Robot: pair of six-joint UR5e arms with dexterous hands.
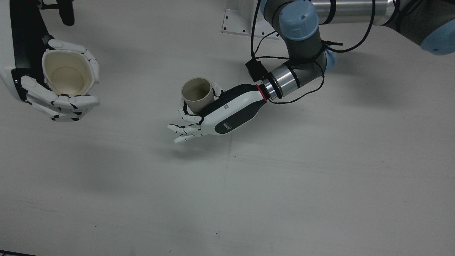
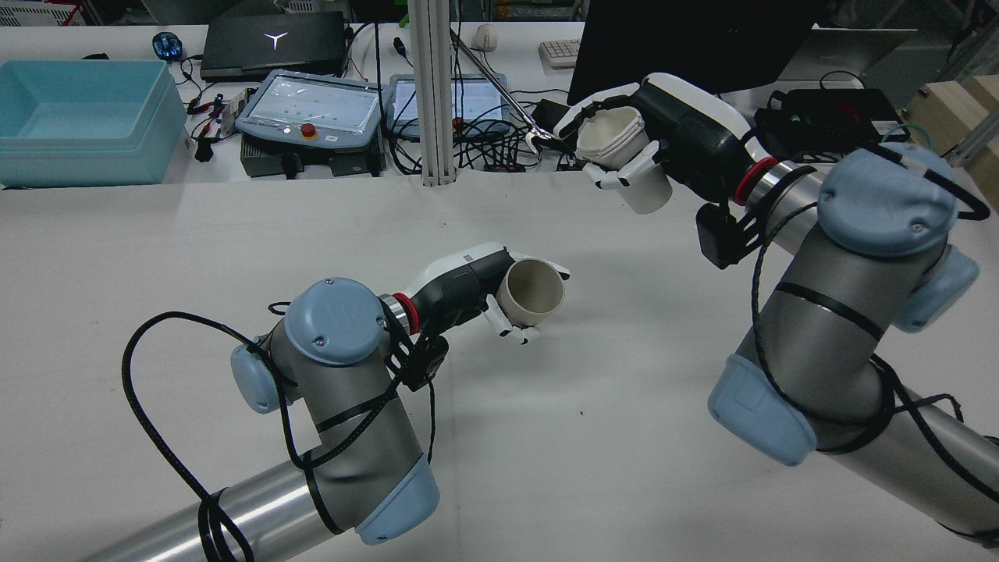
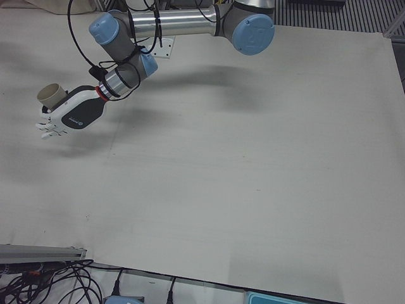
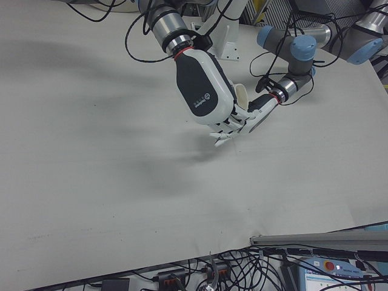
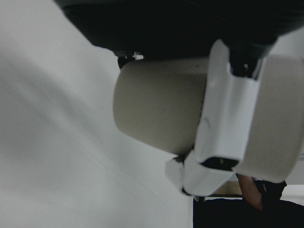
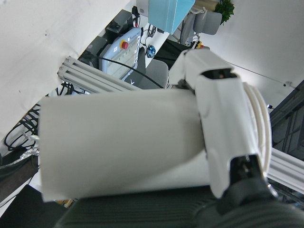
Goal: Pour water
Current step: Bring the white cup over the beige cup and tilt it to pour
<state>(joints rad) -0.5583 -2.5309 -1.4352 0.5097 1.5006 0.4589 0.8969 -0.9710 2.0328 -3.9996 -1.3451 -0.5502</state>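
My left hand (image 1: 220,113) is shut on a beige paper cup (image 1: 197,94) near the table's middle, with the mouth roughly upward. The rear view shows the same hand (image 2: 468,285) and beige cup (image 2: 532,293) low over the table. In the left hand view a white finger (image 5: 228,118) wraps the beige cup (image 5: 161,109). My right hand (image 1: 62,92) is shut on a white paper cup (image 1: 67,73), held high and well apart from the beige one. From behind, that white cup (image 2: 624,156) leans slightly in the right hand (image 2: 679,129). I see only the bare insides of both cups.
The white table (image 1: 284,185) stretches wide in front of both hands. Beyond its far edge stand a blue bin (image 2: 78,117), two teach pendants (image 2: 312,109), an aluminium post (image 2: 433,94) and tangled cables (image 2: 499,148). The left arm's elbow (image 2: 343,367) rises near the rear edge.
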